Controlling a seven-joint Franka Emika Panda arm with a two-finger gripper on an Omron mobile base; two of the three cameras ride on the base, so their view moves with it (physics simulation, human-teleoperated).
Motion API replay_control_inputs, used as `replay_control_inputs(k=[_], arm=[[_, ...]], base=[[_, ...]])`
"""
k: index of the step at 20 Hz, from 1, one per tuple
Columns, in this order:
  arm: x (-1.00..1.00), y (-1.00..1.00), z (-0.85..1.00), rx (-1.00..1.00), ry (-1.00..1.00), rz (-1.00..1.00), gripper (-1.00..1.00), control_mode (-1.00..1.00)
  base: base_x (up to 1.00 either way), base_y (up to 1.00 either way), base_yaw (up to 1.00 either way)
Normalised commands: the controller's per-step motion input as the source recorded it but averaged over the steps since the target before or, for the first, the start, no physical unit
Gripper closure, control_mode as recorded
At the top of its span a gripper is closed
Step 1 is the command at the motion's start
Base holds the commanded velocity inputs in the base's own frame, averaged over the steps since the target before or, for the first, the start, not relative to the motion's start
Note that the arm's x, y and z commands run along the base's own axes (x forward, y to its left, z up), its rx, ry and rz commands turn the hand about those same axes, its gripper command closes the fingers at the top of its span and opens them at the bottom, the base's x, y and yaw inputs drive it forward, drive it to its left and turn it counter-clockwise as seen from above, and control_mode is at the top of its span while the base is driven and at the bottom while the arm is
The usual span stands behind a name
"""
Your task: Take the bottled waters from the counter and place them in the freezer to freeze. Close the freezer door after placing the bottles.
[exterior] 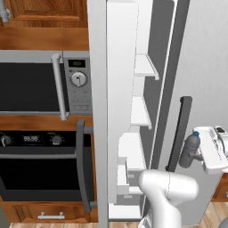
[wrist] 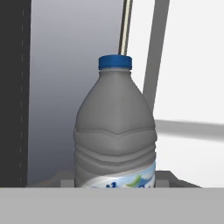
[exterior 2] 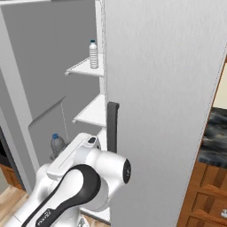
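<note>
Your claw (exterior: 198, 156) grips one bottled water (exterior: 190, 149) upright, cap up; the freezer (exterior: 142, 111) shelves lie to its left, past the dark handle (exterior: 179, 133)

I see a greyish translucent plastic water bottle (wrist: 114, 131) with a deep blue cap and a white label printed in blue and green. A second whitish bottle with a blue cap (exterior 2: 93, 54) sits on a white freezer shelf (exterior 2: 84, 67). The tall freezer unit (exterior 2: 159, 88) is light grey, its bar handle (exterior: 179, 133) dark charcoal. The microwave (exterior: 44, 82) is silver with a black window; the wall oven (exterior: 42, 164) is black glass. Cabinets (exterior: 44, 18) are warm brown wood, and the counter (exterior 2: 215, 137) is black marble veined white
</note>
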Motion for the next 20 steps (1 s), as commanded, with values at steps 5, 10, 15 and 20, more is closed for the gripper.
replay_control_inputs(k=[5, 10, 15, 20], arm=[[0.17, 0.26, 0.00, 0.00, 0.00, -0.14, 1.00, -1.00], [0.23, 0.29, 0.07, 0.00, 0.01, -0.44, 1.00, -1.00], [0.13, 0.32, 0.56, 0.00, 0.01, -0.39, 1.00, -1.00], [0.09, 0.57, 0.51, -0.04, 0.03, -0.30, 1.00, -1.00]], base=[[0.00, 0.00, 0.00], [0.00, 0.00, 0.00], [0.00, 0.00, 0.00], [0.00, 0.00, 0.00]])
